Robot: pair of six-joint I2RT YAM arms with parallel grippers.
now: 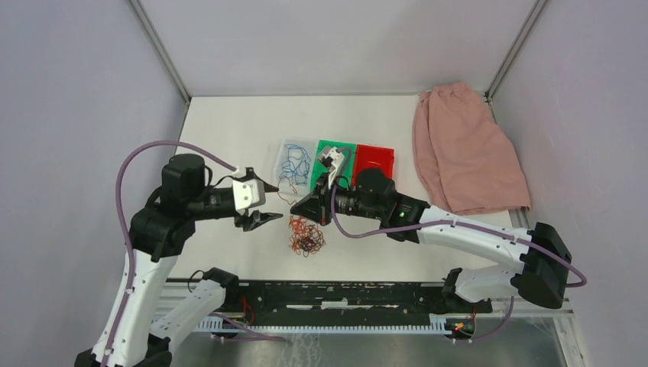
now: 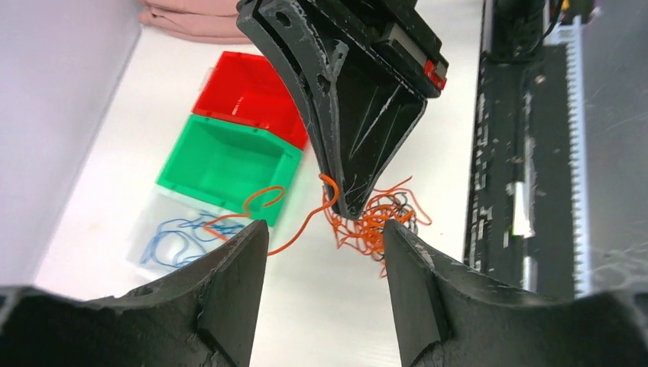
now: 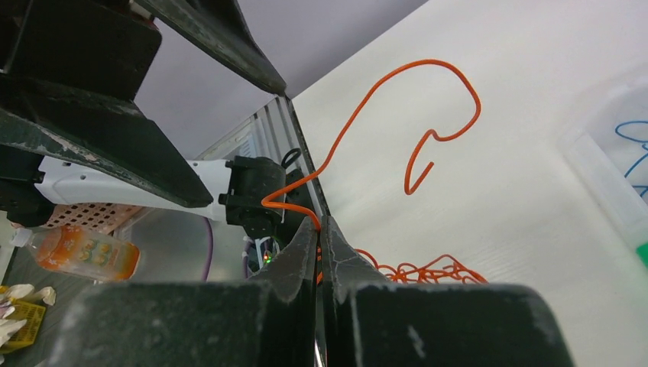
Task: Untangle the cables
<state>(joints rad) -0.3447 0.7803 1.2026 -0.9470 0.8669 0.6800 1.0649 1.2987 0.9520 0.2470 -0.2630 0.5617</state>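
R gripper [image 3: 319, 223]: fingers pinched tight on one orange wire [image 3: 451, 73], which curls up & away from the tips like a hook. The orange+dark pile [image 1: 306, 235] lies on the table [image 1: 229, 138] just under those tips. L gripper [image 2: 322, 229]: fingers wide, holding nothing, pointing at R's tips, close, not touching. Blue wires [image 1: 294, 163] sit in a clear bin [image 2: 157, 222], past both.

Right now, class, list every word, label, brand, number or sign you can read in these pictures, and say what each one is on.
Nothing here can be read clearly.
Bottle with an orange label: there is print on it, too blurred to read.
Yellow packet: markings too small and blurred to read.
Red bin, green bin, pink cloth: no writing shows.
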